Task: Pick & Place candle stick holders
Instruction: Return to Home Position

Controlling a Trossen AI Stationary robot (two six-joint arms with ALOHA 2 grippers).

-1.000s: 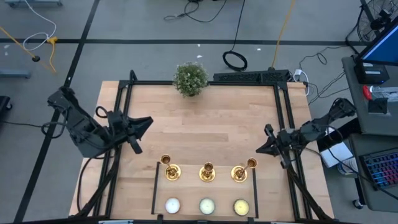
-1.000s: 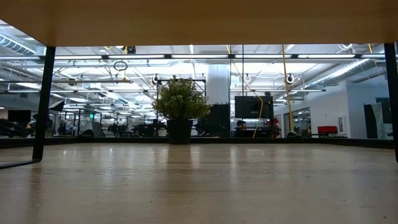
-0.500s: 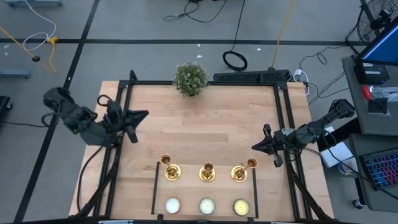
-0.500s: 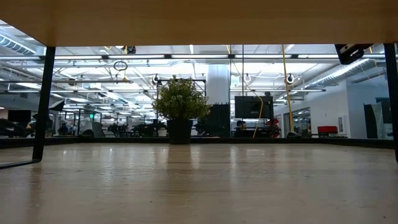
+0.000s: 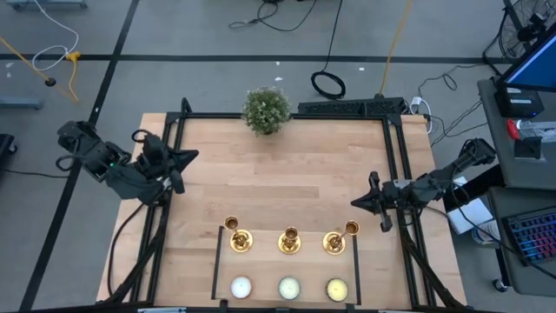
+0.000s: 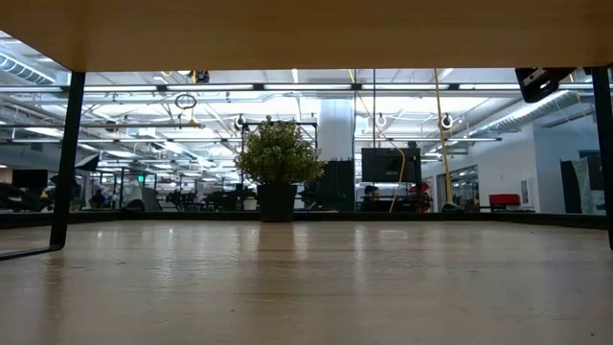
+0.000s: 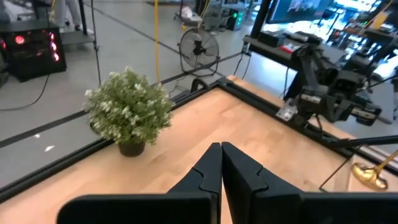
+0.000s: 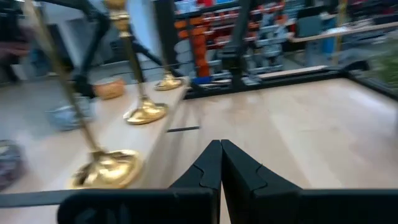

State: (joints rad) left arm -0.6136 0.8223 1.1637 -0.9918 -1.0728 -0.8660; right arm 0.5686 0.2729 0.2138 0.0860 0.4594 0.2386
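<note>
Three gold candle stick holders [image 5: 237, 239] [image 5: 289, 240] [image 5: 335, 241] stand in a row near the table's front edge. None of them is held. My left gripper [image 5: 189, 157] hovers at the table's left edge, well behind and left of the row, shut and holding nothing; its joined fingers [image 7: 221, 152] point right across the table. My right gripper [image 5: 354, 203] is at the right side, just behind the rightmost holder, shut with nothing in it. In the right wrist view the holders [image 8: 107, 167] [image 8: 147, 112] [image 8: 168, 81] line up to one side of the closed fingertips [image 8: 220, 148].
A bushy green potted plant [image 5: 266, 109] stands at the back edge. Three candles in round jars lie in front of the holders. Black lines [image 5: 215, 261] flank the rows, and a black metal frame [image 5: 395, 148] rims the wooden table [image 5: 287, 183].
My left arm has drawn back toward the table's left edge and its fingers have closed. The right gripper has shifted slightly left. The holders have not moved.
</note>
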